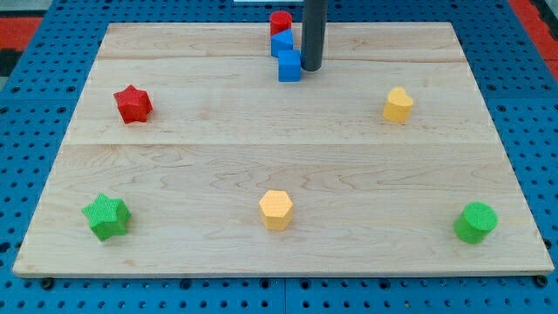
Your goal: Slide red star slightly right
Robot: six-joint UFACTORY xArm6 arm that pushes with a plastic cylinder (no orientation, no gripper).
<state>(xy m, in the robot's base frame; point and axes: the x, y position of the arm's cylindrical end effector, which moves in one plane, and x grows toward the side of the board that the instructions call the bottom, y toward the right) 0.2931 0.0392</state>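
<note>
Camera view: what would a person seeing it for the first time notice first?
Probably my tip at the view's top, just right of a blue block in a small stack-like cluster with another blue block and a red block. The red star sits alone, far off at the view's left.

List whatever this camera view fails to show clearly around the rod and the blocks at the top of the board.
1. My tip: whether it touches the blue block beside it cannot be told.
2. Red block and second blue block: partly overlapped by neighbours, shapes unclear.
3. Rod's upper part: cut off by the view's top edge.
</note>
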